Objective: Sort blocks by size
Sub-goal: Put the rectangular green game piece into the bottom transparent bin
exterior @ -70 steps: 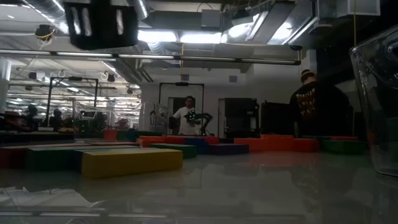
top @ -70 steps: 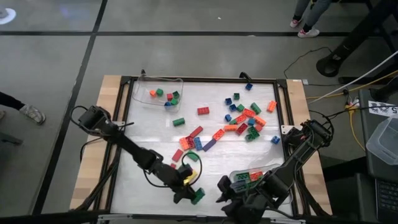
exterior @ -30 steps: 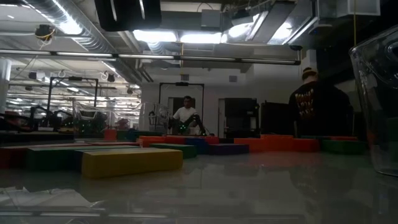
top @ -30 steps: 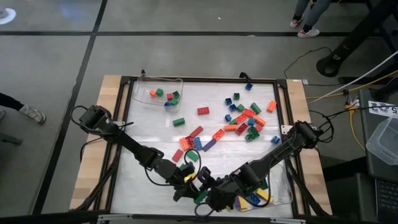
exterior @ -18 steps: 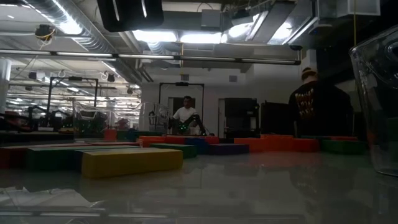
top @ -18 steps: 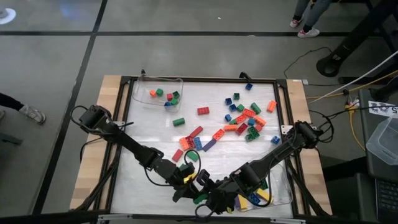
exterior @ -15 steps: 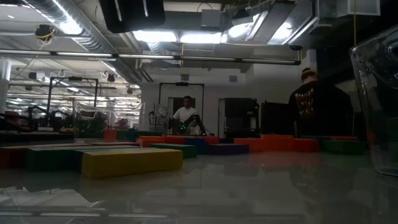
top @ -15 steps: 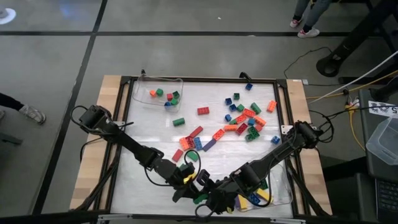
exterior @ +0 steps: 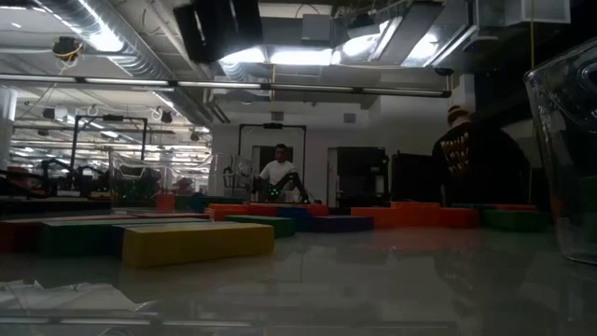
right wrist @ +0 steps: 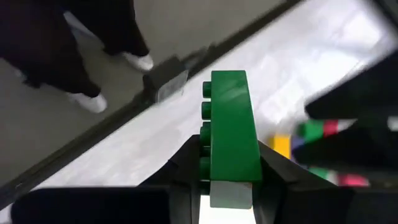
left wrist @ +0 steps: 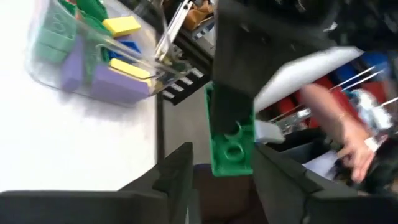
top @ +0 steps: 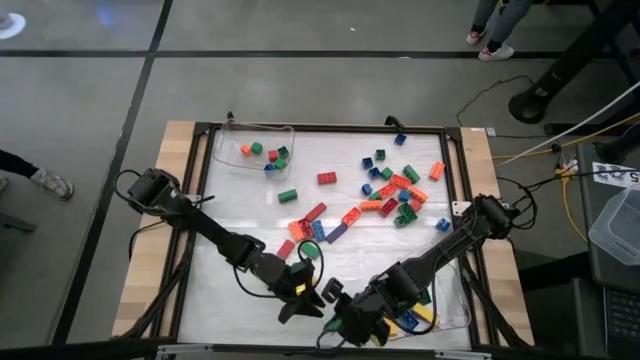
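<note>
A long green block point(right wrist: 231, 124) hangs in the air over the table's near edge, between my two grippers. My right gripper point(right wrist: 229, 152) is shut on one end of it. My left gripper point(left wrist: 224, 158) is open; its fingers stand on either side of the block's other end point(left wrist: 231, 146), with a gap showing on one side. In the high view the left gripper point(top: 305, 303) and the right gripper point(top: 338, 310) meet tip to tip. Loose blocks point(top: 390, 190) of several colours lie on the white table's middle and far right. My right gripper pinches the green block's near end point(right wrist: 231, 171) between its two fingers, one on the studded face and one on the opposite face. The block sticks out forward along the fingers, lifted clear of the table.
A clear tray point(top: 255, 150) with several short blocks sits at the far left corner. A second clear tray point(top: 425, 310) with long yellow, blue and green blocks point(left wrist: 93, 56) sits at the near right, beside my right arm. A long yellow block point(exterior: 196, 243) lies nearest in the low view.
My left gripper has rolled at the wrist and spread its fingers off the green block. The block stays clear of the table, in my right gripper. My right hand has moved lower.
</note>
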Tool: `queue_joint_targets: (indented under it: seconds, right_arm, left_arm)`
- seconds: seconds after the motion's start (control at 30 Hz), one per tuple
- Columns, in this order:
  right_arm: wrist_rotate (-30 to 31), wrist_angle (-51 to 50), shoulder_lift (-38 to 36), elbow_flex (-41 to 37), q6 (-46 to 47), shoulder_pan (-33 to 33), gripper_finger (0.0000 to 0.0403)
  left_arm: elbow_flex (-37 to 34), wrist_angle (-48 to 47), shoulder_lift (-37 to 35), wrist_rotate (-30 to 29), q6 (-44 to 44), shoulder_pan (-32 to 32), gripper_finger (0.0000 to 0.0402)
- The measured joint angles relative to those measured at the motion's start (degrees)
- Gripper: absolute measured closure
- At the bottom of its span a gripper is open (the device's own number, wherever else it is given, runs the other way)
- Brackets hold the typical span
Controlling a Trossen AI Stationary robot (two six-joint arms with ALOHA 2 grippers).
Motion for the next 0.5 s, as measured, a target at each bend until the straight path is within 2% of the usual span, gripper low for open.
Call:
queue_joint_targets:
  seconds: [0.13, 0.33, 0.5]
  right_arm:
    - [-0.2, -8.0, -0.1, 0.0, 6.39, -0.02, 0.031]
    - [-2.46, -20.93, -0.13, 0.0, 16.22, 0.02, 0.031]
    - [-5.71, -25.02, -0.19, 0.02, 19.97, -0.02, 0.0309]
  left_arm:
    - [0.0, -3.34, 0.0, 0.04, 1.73, 1.23, 0.0233]
    - [0.0, -10.43, 0.0, 0.05, 1.43, 2.88, 0.0234]
    - [0.0, -11.79, 0.0, 0.08, 1.35, 3.75, 0.0239]
